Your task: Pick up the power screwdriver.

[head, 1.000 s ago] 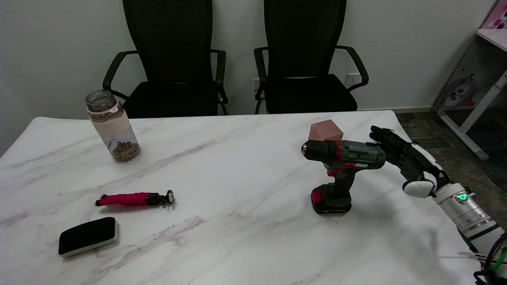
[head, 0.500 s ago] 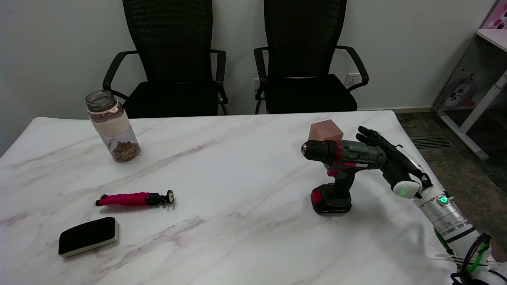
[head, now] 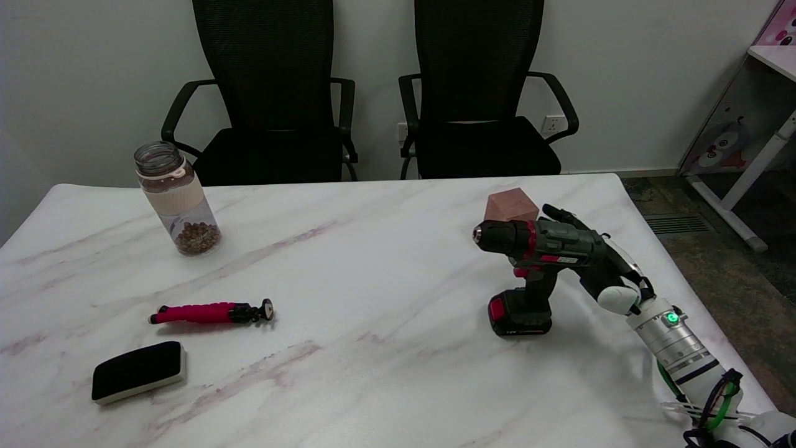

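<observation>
The power screwdriver (head: 538,261), dark grey with red trim and a red-and-black battery base, stands upright on the marble table (head: 373,373) at the right, its chuck pointing left. My right hand (head: 606,261) reaches in from the lower right, just behind the tool's rear end. Its dark fingers (head: 559,214) stretch past the back of the tool's body, apart and holding nothing. Most of the hand lies behind the tool, so whether it touches the tool is not clear.
A brown cube (head: 511,206) sits just behind the screwdriver. A jar of beans (head: 177,199) stands at the far left. A pink mini tripod (head: 208,312) and a black eraser block (head: 138,371) lie near the left front. Two black chairs (head: 479,93) stand beyond the table.
My right hand has moved left and a little forward, from beside the screwdriver's rear to behind its body. The screwdriver has stayed put.
</observation>
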### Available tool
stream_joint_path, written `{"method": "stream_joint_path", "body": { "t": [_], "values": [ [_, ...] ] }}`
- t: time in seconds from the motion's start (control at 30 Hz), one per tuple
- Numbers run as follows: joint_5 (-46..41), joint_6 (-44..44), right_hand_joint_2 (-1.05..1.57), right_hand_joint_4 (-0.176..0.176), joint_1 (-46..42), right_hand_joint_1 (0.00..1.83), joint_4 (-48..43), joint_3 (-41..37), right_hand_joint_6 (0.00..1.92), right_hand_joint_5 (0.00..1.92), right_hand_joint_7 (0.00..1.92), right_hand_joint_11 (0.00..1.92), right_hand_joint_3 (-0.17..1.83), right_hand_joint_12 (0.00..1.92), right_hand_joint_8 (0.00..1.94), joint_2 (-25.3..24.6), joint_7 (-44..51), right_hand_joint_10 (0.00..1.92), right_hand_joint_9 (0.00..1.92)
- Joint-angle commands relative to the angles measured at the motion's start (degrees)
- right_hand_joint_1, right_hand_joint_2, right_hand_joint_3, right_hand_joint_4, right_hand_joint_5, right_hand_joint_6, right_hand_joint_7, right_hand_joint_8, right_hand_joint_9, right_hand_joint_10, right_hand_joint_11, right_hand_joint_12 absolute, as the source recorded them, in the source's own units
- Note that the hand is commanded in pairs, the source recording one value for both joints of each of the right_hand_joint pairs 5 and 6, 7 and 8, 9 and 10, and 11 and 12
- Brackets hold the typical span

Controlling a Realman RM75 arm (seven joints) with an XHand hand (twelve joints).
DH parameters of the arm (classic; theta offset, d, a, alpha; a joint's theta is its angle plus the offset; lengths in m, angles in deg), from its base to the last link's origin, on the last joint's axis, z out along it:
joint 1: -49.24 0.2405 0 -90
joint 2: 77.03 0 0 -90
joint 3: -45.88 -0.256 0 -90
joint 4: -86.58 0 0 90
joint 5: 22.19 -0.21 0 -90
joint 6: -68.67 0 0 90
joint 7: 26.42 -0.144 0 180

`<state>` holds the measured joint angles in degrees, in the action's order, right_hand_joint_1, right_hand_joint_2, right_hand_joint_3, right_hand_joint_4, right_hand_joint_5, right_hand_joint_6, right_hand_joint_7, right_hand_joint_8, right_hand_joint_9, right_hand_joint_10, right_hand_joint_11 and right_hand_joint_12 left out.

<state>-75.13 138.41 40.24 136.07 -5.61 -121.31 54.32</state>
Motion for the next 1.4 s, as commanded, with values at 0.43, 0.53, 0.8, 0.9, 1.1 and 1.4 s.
{"method": "stream_joint_path", "body": {
  "t": [0.43,0.53,0.8,0.9,1.1,1.4],
  "values": [
    [5.76,-1.51,-0.55,0.137,2.85,0.92,1.22,0.89,0.23,0.23,0.23,0.28,0.86,0.28,0.23,-1.77,-0.58,0.32,0.32],
    [6.55,-1.48,-0.54,0.139,2.97,0.92,1.22,0.95,0.23,0.23,0.23,0.27,0.86,0.27,0.23,-1.77,-0.99,0.31,0.31],
    [8.72,-1.50,-0.54,0.141,3.20,0.92,1.22,0.95,0.23,0.23,0.23,0.26,0.85,0.26,0.23,-1.77,-2.87,0.30,0.30],
    [8.73,-1.24,-0.54,0.141,3.20,0.92,1.22,0.95,0.23,0.23,0.23,0.28,0.85,0.28,0.23,-1.77,-3.05,0.30,0.30],
    [8.73,-1.18,-0.52,0.152,3.29,0.92,1.40,0.95,0.24,0.24,0.24,0.31,0.83,0.31,0.24,-1.77,-3.39,0.31,0.31],
    [8.73,-1.09,-0.50,0.157,3.29,0.93,2.22,0.95,0.26,0.26,0.26,0.42,0.81,0.42,0.26,-1.77,-3.39,0.36,0.36]
  ]
}}
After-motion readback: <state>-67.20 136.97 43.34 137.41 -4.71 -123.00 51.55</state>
